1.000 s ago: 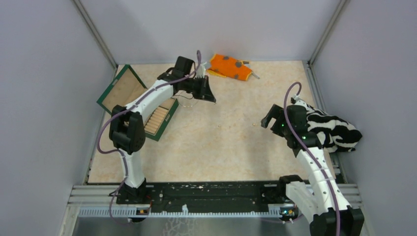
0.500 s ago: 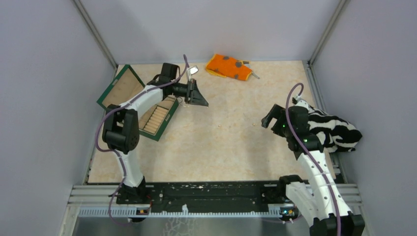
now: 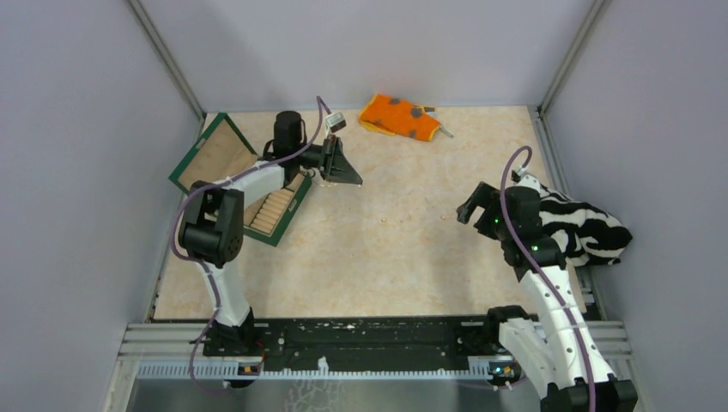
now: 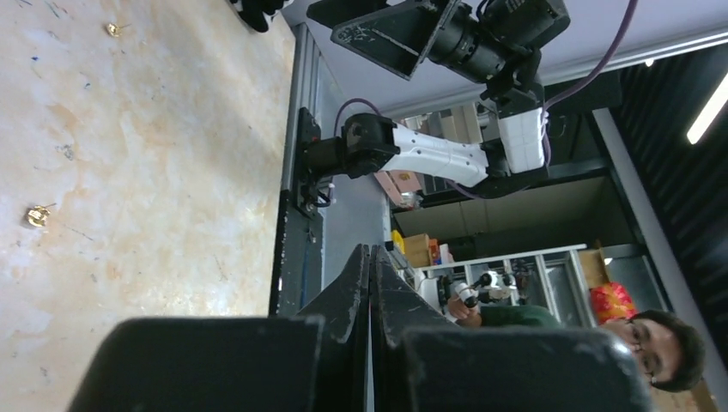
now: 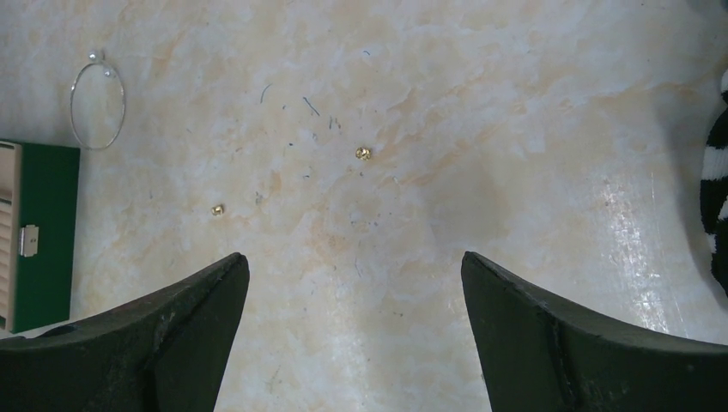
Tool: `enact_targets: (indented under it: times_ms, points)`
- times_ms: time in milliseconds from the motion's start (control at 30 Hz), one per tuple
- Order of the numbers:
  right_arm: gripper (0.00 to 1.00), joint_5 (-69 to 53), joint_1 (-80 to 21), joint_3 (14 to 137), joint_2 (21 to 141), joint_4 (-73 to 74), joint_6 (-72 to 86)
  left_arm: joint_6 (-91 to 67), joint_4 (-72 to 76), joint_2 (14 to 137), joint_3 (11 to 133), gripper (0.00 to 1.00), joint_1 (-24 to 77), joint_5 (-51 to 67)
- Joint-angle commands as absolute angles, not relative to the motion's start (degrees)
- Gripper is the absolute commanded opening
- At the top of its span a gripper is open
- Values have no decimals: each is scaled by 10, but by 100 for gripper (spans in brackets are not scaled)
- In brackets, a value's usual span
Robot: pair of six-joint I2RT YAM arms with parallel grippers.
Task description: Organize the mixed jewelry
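A thin silvery wire hoop [image 5: 97, 103] lies flat on the table just past the corner of the green box [image 5: 39, 232]. Two tiny gold pieces [image 5: 363, 154] [image 5: 218, 209] lie on the table ahead of my right gripper [image 5: 354, 257], which is open and empty and hovers above the table [image 3: 470, 209]. My left gripper [image 3: 354, 177] is beside the green box [image 3: 240, 184], turned on its side. Its jaws [image 4: 369, 249] are pressed together with a tiny shiny piece at their tips. The left wrist view also shows two gold specks [image 4: 37, 216] [image 4: 112, 29]. The hoop does not show clearly in the top view.
An orange grey-spotted cloth [image 3: 399, 116] lies at the far edge. A black-and-white striped cloth [image 3: 584, 227] is bunched behind the right arm at the right wall. The open green box holds a row of tan rolls. Walls close in three sides.
My left arm has drawn back toward the green box, and its gripper has shifted left and turned on its side. The right arm has not moved.
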State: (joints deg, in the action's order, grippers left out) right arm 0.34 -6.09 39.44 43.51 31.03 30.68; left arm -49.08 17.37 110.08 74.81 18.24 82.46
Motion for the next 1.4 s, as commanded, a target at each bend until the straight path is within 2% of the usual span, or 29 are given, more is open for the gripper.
enact_targets:
  times_ms: [0, 33, 100, 167, 200, 300, 333, 500, 767, 900, 1033, 1200, 1367]
  points:
    - [93, 3, -57, 405, 426, 300, 306, -645, 387, 1112, 725, 0, 173, 843]
    - [93, 3, -57, 406, 426, 302, 305, -633, 372, 1107, 723, 0, 169, 830]
    - [93, 5, -58, 409, 424, 307, 305, -485, 158, 1075, 743, 0, 154, 772]
    - [93, 9, -57, 408, 420, 311, 302, -245, -174, 1036, 819, 0, 149, 594]
    - [93, 9, -57, 408, 419, 311, 300, -194, -260, 1022, 844, 0, 151, 490]
    - [93, 4, -58, 406, 425, 309, 297, -143, -353, 979, 849, 0, 139, 277]
    - [93, 3, -57, 405, 429, 306, 297, -135, -373, 966, 846, 0, 135, 238]
    - [93, -16, -57, 405, 452, 285, 297, -154, -418, 921, 803, 0, 111, 18]
    - [93, -24, -57, 412, 478, 268, 293, -204, -368, 855, 696, 0, 70, -192]
    - [93, -27, -57, 409, 479, 263, 296, -213, -356, 864, 672, 0, 50, -211]
    - [93, -33, -57, 409, 482, 262, 298, -196, -326, 874, 661, 0, 27, -167]
    - [93, -32, -58, 406, 481, 266, 297, -197, -315, 893, 671, 0, 17, -216]
    - [93, -37, -57, 407, 489, 264, 297, -216, -267, 906, 647, 0, 4, -208]
